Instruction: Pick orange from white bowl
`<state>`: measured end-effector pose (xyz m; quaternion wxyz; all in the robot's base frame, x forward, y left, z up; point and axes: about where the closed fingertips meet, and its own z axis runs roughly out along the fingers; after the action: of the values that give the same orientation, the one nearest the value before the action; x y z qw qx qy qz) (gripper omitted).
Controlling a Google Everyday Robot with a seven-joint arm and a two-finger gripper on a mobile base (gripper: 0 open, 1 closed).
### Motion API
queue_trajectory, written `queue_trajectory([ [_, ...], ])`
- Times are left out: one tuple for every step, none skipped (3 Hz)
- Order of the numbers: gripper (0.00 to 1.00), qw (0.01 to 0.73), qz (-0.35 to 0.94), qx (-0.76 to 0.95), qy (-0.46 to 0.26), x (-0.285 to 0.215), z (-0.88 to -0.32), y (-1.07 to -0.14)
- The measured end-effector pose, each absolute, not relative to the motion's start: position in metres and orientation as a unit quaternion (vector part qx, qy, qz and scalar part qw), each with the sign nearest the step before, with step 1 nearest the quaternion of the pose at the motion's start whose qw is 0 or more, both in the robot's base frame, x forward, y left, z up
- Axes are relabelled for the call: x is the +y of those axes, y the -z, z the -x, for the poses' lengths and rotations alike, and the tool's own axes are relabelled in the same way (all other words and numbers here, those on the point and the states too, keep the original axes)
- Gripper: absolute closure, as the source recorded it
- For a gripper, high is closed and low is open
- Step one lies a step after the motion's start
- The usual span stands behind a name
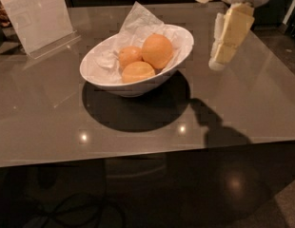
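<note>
The white bowl stands in the middle of the glossy grey table, lined with crumpled white paper. Three oranges lie in it. The orange, the largest, rests at the right of the bowl, against two smaller oranges to its left and front. My gripper hangs in the air at the upper right, to the right of the bowl and above the table, fingers pointing down. It holds nothing.
A clear acrylic sign holder with a white sheet stands at the back left. The table's front edge runs across the lower part, with dark floor and cables below. The gripper's shadow falls right of the bowl.
</note>
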<state>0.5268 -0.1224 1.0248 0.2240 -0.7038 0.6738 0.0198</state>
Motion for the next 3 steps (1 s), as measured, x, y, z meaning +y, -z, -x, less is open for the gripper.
queue_trajectory([
  [0.00,0.230,0.727,0.647,-0.013,-0.090,-0.547,-1.037],
  [0.00,0.241,0.726,0.644,-0.010,-0.085,-0.552,-1.039],
  [0.00,0.251,0.736,0.629,-0.023,-0.069,-0.574,-1.034],
])
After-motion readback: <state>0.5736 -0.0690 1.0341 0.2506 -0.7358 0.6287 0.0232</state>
